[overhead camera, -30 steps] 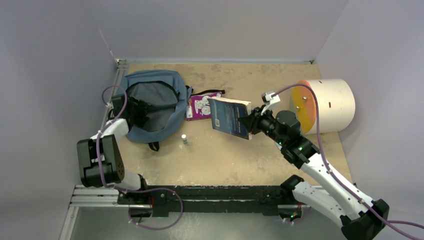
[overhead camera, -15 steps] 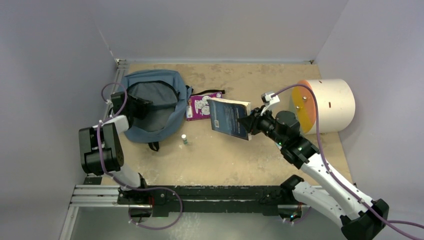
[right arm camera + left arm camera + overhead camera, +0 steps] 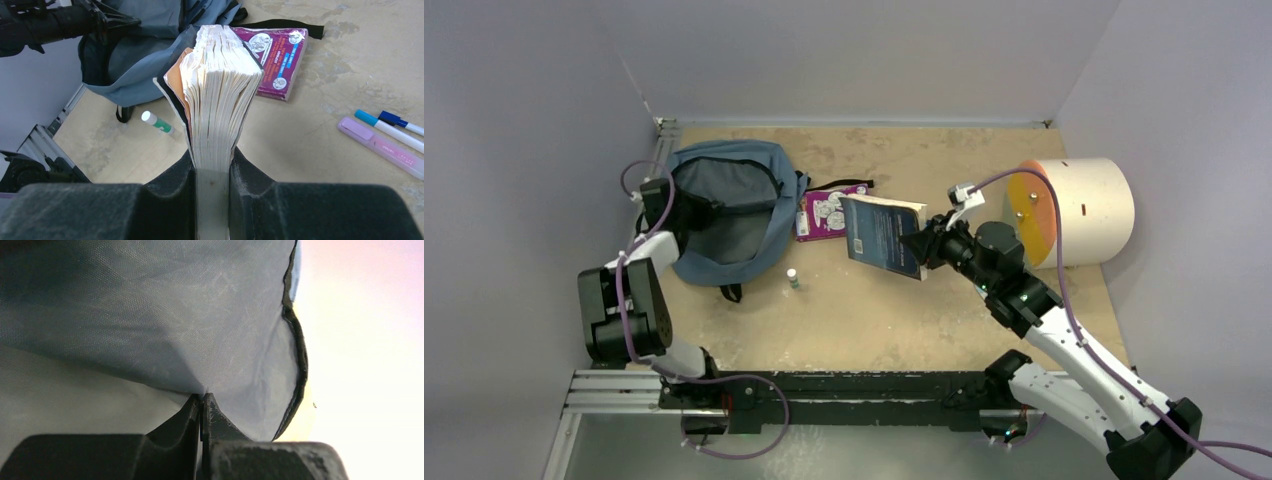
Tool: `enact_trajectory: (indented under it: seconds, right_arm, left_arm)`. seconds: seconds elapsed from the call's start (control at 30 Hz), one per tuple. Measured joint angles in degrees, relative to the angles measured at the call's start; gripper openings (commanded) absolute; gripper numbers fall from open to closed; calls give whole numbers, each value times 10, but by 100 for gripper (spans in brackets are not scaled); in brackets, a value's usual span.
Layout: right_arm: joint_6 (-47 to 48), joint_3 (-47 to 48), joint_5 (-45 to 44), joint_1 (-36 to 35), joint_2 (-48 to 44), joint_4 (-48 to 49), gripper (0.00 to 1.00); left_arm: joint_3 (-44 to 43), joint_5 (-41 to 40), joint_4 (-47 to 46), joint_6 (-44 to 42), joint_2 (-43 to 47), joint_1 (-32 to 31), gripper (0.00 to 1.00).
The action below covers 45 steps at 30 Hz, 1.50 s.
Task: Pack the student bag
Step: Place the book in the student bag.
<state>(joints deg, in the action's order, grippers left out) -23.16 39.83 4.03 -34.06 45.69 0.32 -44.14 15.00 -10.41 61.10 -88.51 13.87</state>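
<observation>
1. At the upper left of the counter (image 3: 874, 320) lies the student bag (image 3: 729, 215), unzipped, and my left claw (image 3: 202, 399) is pinched tight on its fabric edge.
2. A white drum (image 3: 1079, 210) with an orange face sits at the right.
3. My right claw (image 3: 921, 243) clamps a thick book (image 3: 882, 235) near the frame's centre.
4. A purple booklet (image 3: 829, 212) lies just beside the student bag.
5. A glue stick (image 3: 793, 279) sits below the booklet.

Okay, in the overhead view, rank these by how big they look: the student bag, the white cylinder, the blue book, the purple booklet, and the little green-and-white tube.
1. student bag
2. white cylinder
3. blue book, held up nearer the camera, so unsure
4. purple booklet, partly hidden by the book
5. green-and-white tube
</observation>
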Motion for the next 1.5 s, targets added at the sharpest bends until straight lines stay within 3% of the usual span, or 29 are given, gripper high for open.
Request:
enact_trajectory:
  seconds: [0.3, 0.43, 0.67, 0.9, 1.2, 1.5]
  right_arm:
    - [-5, 0, 16, -2, 20, 74, 0]
    - [27, 0, 24, -37, 49, 131, 0]
    - [137, 29, 36, -138, 107, 219, 0]
    - [338, 48, 73, -217, 178, 318, 0]
    - [555, 98, 99, -243, 307, 354, 0]
    - [675, 182, 92, -250, 402, 360, 0]
  left_arm:
    - [-44, -1, 69, 11, 60, 0, 0]
    - [-75, -9, 131, 30, 71, 0, 0]
    - [-130, -24, 216, 45, 80, 0, 0]
    - [-167, -29, 280, 53, 80, 0, 0]
    - [-209, -21, 318, 53, 79, 0, 0]
    - [-232, -5, 349, 53, 70, 0, 0]
